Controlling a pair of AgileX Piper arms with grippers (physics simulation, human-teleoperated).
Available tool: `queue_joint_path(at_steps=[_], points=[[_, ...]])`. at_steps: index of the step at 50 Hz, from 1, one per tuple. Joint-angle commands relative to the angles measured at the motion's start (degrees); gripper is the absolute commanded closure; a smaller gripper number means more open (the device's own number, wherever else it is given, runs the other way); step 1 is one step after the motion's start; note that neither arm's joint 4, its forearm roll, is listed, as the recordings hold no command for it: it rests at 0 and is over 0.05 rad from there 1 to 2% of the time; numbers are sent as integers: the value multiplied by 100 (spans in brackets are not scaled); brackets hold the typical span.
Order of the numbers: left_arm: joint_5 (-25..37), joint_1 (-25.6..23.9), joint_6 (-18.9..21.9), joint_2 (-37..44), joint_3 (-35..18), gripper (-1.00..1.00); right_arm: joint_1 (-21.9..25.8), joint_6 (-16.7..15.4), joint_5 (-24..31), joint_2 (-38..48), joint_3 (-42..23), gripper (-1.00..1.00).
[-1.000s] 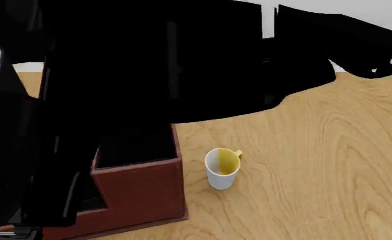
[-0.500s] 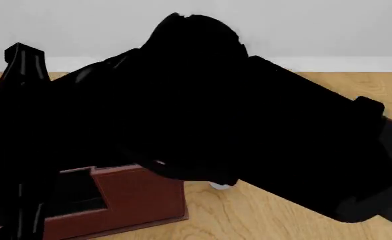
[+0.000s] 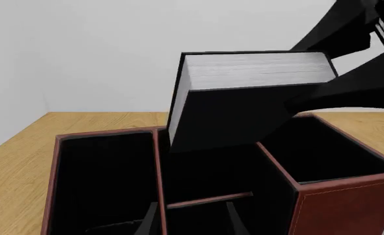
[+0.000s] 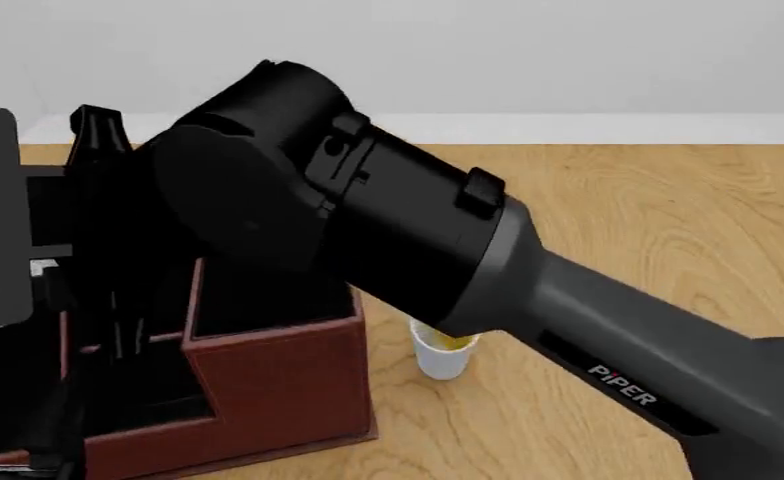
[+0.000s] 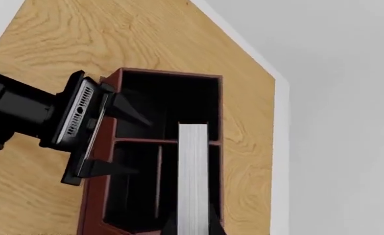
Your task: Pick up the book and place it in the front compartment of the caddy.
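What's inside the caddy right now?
The caddy compartments in view are black and bare. The book hangs above them, held by the right tool, covering part of the middle section.

Your right gripper (image 3: pixel 309 100) clamped the book (image 3: pixel 244 98), tilted, pale page edge uppermost, above the caddy (image 3: pixel 336 196); its lower corner dipped among the black, thin-walled sections on the wooden table (image 3: pixel 22 156).

The front view looks forward and down across the table (image 4: pixel 659 240), a black arm close before it. Both wrist views face the caddy (image 3: pixel 339 196) and the book (image 3: pixel 257 71) from near, the right one from above.
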Motion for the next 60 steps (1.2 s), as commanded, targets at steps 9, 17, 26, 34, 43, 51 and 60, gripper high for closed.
queue_joint_path(at_steps=[9,17,26,34,43,51,60], points=[[0,0,0,0,0,-100,-305,-167,7,633,-640,100],[0,0,0,0,0,-100,-331,-207,-231,706,-389,100],[0,0,0,0,0,-100,-401,-200,-419,830,-178,100],[0,0,0,0,0,-100,-484,-218,-569,942,-75,100],[0,0,0,0,0,-100,-660,-320,-728,1118,-148,100],[0,0,0,0,0,-100,-788,-398,-792,1308,-310,100],[0,0,0,0,0,-100,-920,-479,-819,1594,-652,100]])
